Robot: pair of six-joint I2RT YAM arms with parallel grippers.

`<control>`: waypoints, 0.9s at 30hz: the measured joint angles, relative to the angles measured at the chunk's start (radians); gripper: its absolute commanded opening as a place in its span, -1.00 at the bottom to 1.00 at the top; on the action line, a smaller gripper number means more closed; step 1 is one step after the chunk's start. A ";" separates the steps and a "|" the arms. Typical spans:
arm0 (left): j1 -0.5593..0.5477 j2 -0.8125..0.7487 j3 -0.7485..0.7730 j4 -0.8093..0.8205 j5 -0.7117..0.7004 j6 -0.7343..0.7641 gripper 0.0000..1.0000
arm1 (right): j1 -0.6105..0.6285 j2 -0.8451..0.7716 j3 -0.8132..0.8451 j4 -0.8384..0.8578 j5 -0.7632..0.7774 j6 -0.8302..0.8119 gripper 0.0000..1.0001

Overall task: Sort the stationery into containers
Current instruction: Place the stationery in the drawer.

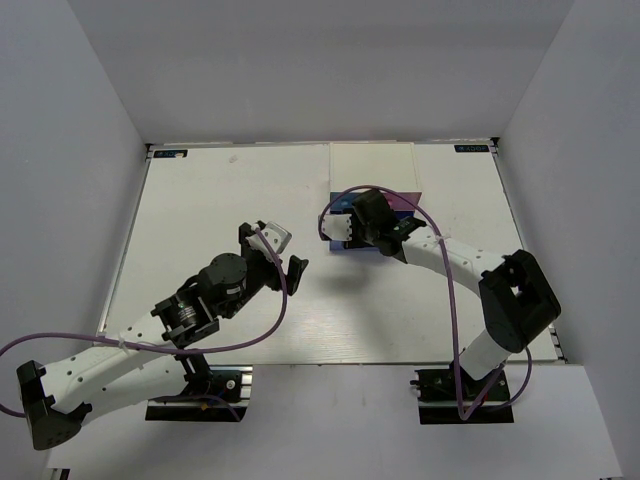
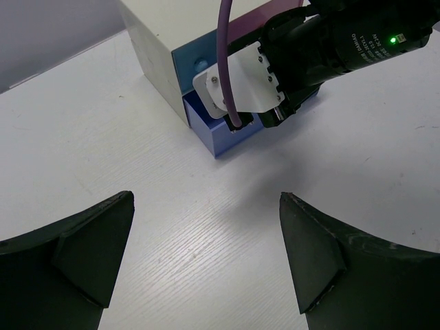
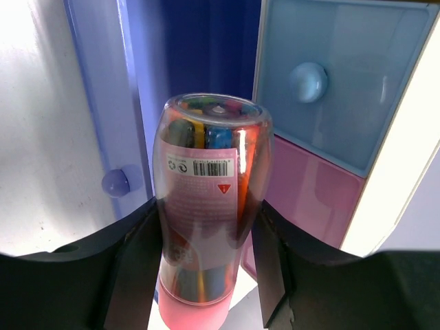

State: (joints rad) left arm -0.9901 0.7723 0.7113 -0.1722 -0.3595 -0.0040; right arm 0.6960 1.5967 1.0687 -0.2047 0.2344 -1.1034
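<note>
- The right arm's fingers (image 3: 134, 261) clamp a pink-and-clear plastic tube (image 3: 210, 185), centre frame, pointed end-first at the pulled-out violet-blue drawer (image 3: 103, 103) of the white boxy cabinet (image 1: 372, 160), apparently ready to drop it in.
- The left arm's fingers (image 2: 75, 240) stand wide apart and empty above the white bench (image 2: 206, 192), lower left of the overhead frame, likely to leave the right arm room.

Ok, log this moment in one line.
left gripper: open, empty | right gripper: shut on pink-and-clear tube | tube at open violet-blue drawer
</note>
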 measured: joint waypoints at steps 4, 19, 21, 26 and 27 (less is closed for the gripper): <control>0.000 0.000 0.000 0.000 0.000 0.000 0.94 | 0.000 0.000 0.000 0.002 0.003 0.002 0.20; 0.000 0.000 0.000 0.000 0.000 0.000 0.94 | -0.003 -0.067 0.023 -0.037 -0.074 0.057 -1.00; 0.000 0.000 0.000 0.000 0.000 0.000 0.94 | -0.008 -0.098 0.037 -0.085 -0.135 0.067 -1.00; 0.000 0.000 0.000 0.000 0.000 0.000 0.94 | -0.009 -0.129 0.060 -0.226 -0.305 0.040 -1.00; 0.000 0.000 0.000 0.000 0.000 0.000 0.94 | -0.009 -0.119 0.061 -0.252 -0.325 0.036 -1.00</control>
State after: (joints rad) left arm -0.9901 0.7723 0.7109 -0.1719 -0.3592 -0.0036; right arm 0.6868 1.4776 1.1301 -0.4568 -0.0902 -1.0676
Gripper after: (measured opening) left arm 0.961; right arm 0.008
